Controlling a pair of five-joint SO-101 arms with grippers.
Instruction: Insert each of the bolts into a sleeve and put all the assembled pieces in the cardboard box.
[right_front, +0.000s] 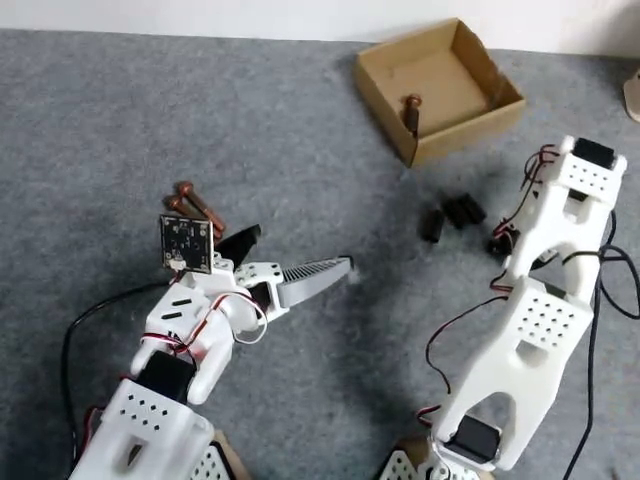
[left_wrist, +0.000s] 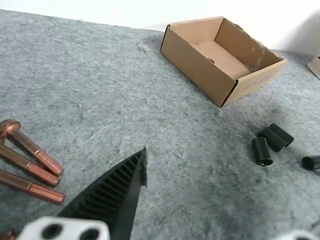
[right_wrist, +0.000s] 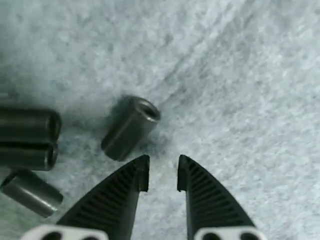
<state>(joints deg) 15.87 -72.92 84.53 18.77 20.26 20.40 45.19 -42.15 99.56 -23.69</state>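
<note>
Lying left on the table (right_front: 300, 130), copper bolts (right_front: 195, 205) sit just beside the left claw (right_front: 304, 246), spread wide and empty; farther right the cardboard box (right_front: 380, 105) holds one assembled piece (right_front: 411, 112), and near the black sleeves (right_front: 452, 214) the right claw (right_wrist: 162, 167) hovers slightly parted, gripping nothing.

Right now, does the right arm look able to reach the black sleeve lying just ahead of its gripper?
Probably yes. The right gripper sits just short of the sleeve, slightly open, with only bare carpet between them; the other sleeves lie apart.
</note>
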